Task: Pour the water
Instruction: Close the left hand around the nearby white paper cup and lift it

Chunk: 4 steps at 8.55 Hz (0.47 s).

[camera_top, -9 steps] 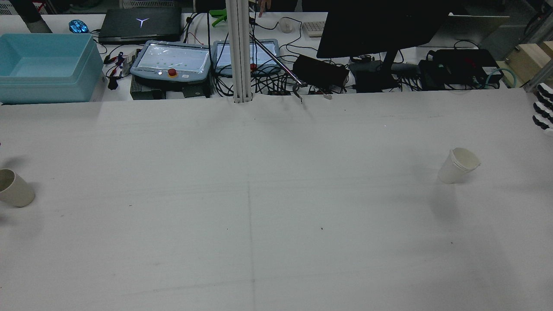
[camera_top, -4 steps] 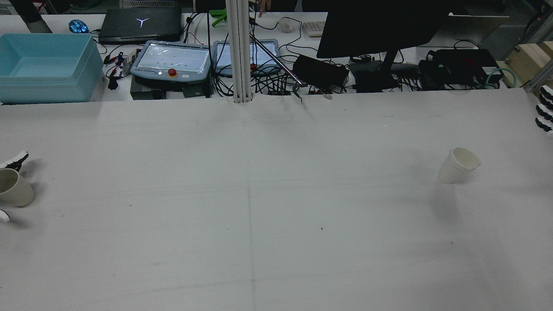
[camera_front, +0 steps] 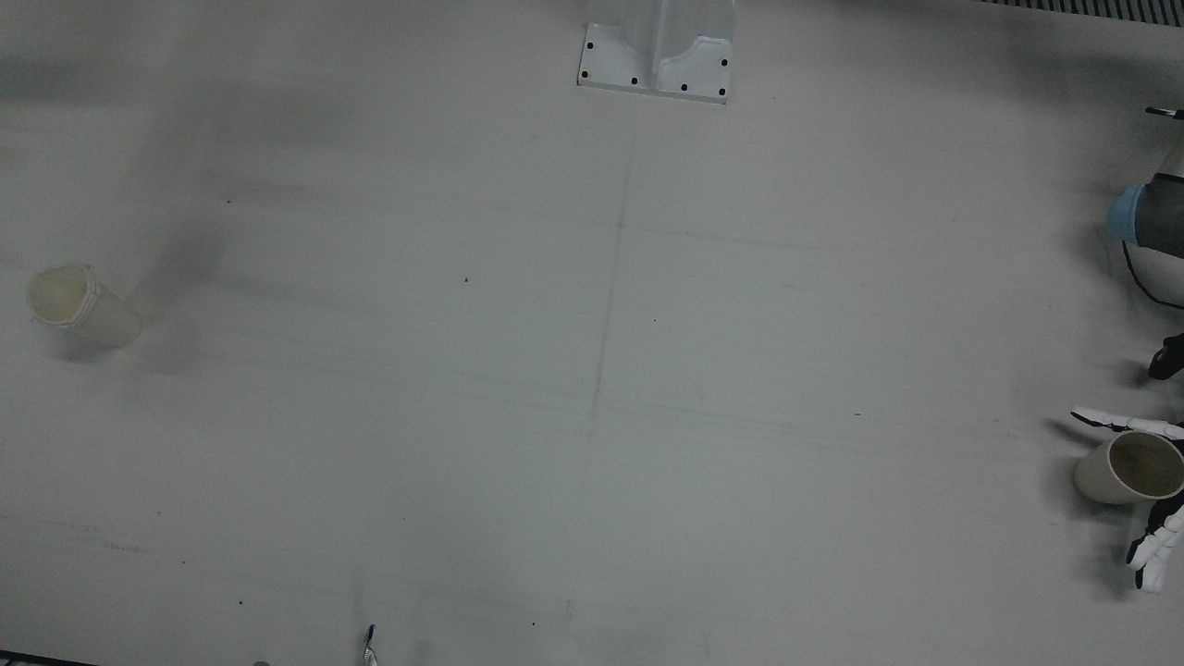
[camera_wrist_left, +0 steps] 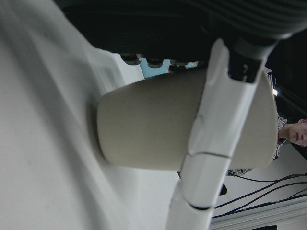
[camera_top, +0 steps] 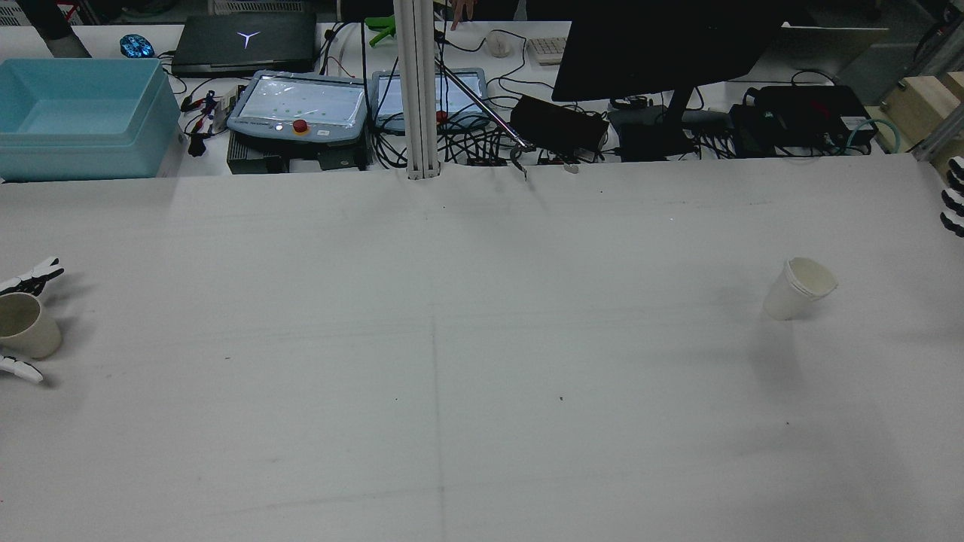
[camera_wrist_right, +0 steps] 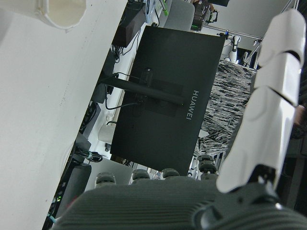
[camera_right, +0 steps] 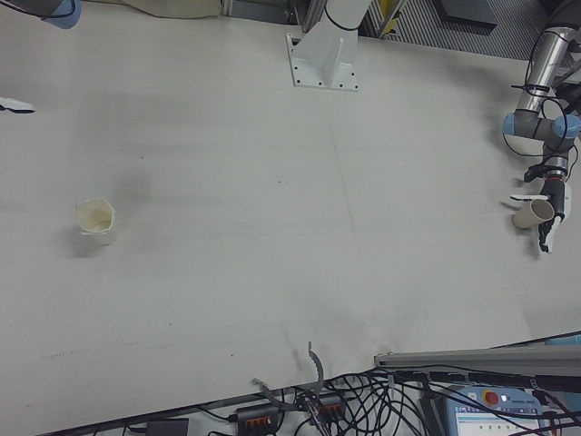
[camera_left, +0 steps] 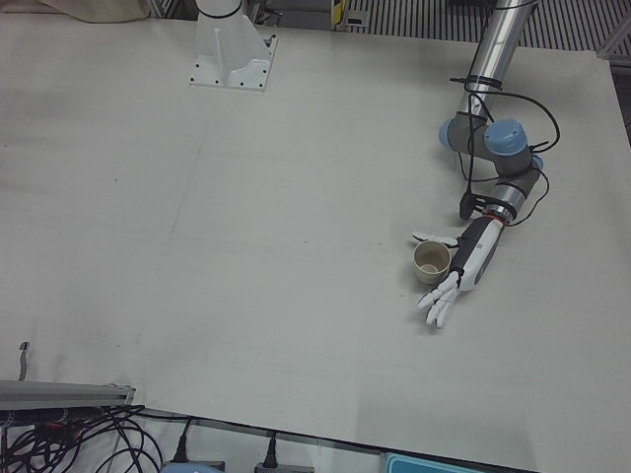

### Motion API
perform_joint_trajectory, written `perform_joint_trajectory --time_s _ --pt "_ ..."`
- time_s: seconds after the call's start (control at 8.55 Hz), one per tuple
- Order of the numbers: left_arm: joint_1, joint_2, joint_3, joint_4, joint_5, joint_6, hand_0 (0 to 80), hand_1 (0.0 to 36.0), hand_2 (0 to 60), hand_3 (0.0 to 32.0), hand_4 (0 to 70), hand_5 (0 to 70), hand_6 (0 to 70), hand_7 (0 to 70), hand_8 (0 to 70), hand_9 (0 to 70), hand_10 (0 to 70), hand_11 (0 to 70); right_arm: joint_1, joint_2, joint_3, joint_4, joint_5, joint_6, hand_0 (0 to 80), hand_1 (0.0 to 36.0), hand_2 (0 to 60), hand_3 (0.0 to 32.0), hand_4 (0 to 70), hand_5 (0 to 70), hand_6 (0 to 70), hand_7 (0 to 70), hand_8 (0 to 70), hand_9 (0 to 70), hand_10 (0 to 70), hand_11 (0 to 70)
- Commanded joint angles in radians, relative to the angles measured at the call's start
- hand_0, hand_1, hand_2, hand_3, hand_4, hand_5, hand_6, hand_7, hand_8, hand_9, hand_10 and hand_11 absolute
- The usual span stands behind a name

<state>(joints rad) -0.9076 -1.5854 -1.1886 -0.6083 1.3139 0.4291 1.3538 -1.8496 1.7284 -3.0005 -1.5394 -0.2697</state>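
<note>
A beige cup [camera_left: 432, 260] stands upright at the far side of the table's left half, also seen as the beige cup [camera_top: 26, 325]. My left hand [camera_left: 463, 264] is open around it, thumb on one side, fingers [camera_top: 34, 277] spread on the other. In the left hand view a finger [camera_wrist_left: 216, 143] crosses in front of the cup [camera_wrist_left: 144, 129]; I cannot tell if it touches. A white paper cup [camera_top: 800, 288] stands alone on the right half. My right hand [camera_top: 955, 197] is open at the table's right edge, well away from it.
Behind the table's far edge sit a teal bin [camera_top: 79, 113], two teach pendants [camera_top: 301, 105], a black monitor [camera_top: 663, 45] and tangled cables. A white post [camera_top: 418, 90] rises at the back centre. A wide bare stretch of table [camera_top: 452, 339] lies between the cups.
My left hand has come in from the left edge, its fingers now on both sides of the beige cup. The right hand has drawn back a little toward the right edge. Both cups stayed put.
</note>
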Motion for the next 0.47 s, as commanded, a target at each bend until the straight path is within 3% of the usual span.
perform_joint_trajectory --time_s 0.0,0.12,0.23,0.35 --pt "0.013 -0.001 -0.002 0.03 -0.035 -0.029 80.0 35.9 0.0 0.0 19.7 70.0 9.1 6.4 0.8 0.0 2.4 7.5 0.004 -0.008 -0.003 0.002 -0.002 0.0 48.5 19.2 8.0 0.0 0.0 2.1 0.0 0.0 0.0 0.0 0.0 0.0" --pt "0.013 -0.001 -0.002 0.03 -0.035 -0.03 80.0 36.0 0.0 0.0 25.5 70.0 10.8 9.3 2.1 0.4 3.6 10.1 0.005 -0.008 -0.003 0.002 -0.002 0.0 48.6 19.3 8.0 0.0 0.0 2.1 0.0 0.0 0.0 0.0 0.0 0.0" --pt "0.013 -0.001 -0.003 0.036 -0.036 -0.056 80.0 36.0 20.4 0.0 27.9 70.0 11.0 10.2 2.0 0.6 4.0 10.4 0.007 -0.008 -0.001 0.002 -0.001 0.001 48.6 19.4 8.3 0.0 0.0 2.1 0.0 0.0 0.0 0.0 0.0 0.0" --pt "0.013 -0.001 -0.037 0.077 -0.035 -0.093 80.0 36.0 60.0 0.0 30.1 70.0 11.1 10.7 1.9 0.7 4.1 10.5 0.013 -0.008 0.0 0.003 -0.002 0.003 48.6 19.4 8.4 0.0 0.0 2.1 0.0 0.0 0.0 0.0 0.0 0.0"
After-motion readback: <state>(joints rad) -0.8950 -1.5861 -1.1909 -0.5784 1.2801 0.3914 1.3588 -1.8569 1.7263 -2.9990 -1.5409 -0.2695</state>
